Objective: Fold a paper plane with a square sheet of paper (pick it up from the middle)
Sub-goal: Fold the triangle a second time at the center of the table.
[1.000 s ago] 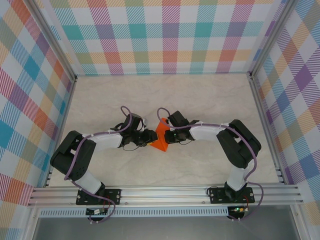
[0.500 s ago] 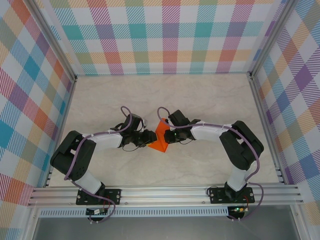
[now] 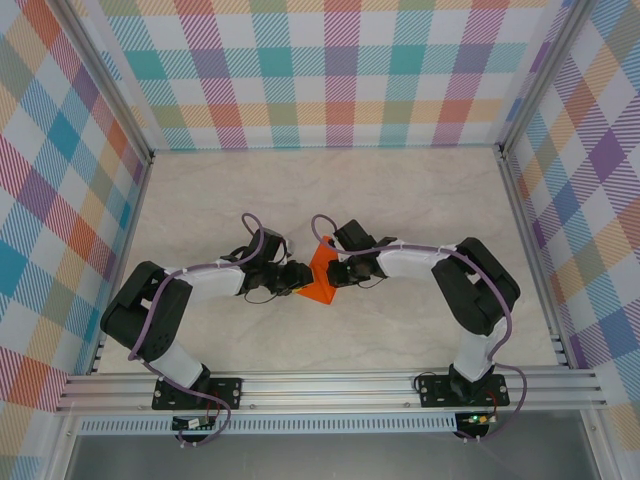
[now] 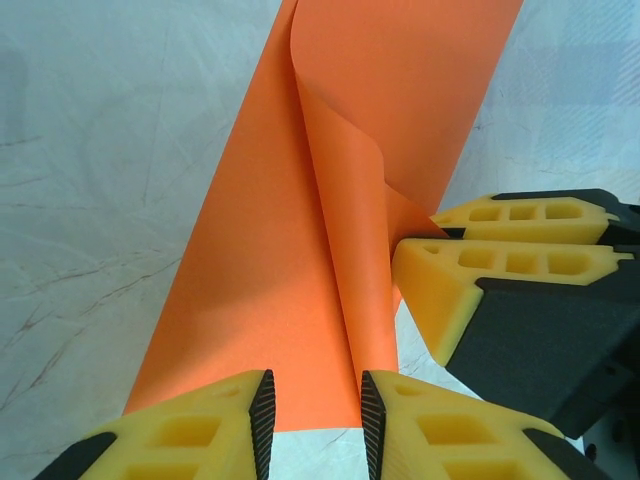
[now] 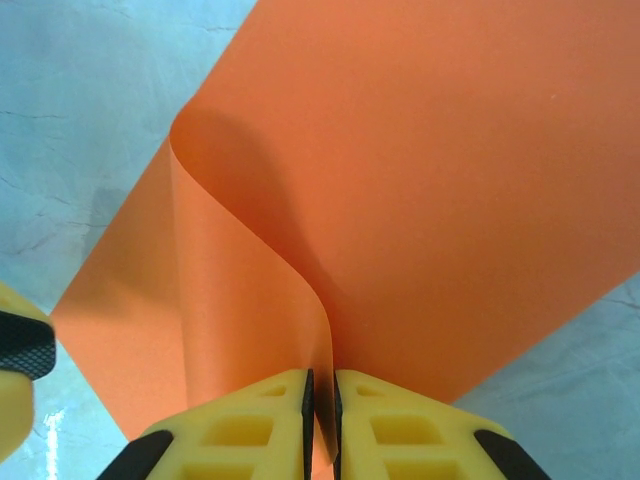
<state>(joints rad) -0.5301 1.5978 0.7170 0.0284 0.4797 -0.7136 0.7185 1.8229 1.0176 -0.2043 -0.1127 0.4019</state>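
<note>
1. Where the two arms meet, the sheet (image 3: 319,281) lies on the table (image 3: 400,195), mostly flat against it, with a curled ridge of paper lifted up along its length.
2. At the sheet's right side, the right gripper (image 5: 320,388) is clamped on that raised ridge, its jaws nearly touching with only paper between them.
3. At the sheet's left edge, the left gripper (image 4: 312,392) stands with its jaws apart, a clear gap between them, at the ridge's end.
4. One of its fingers (image 4: 440,432) seems to brush the curl, though contact is hard to judge.
</note>
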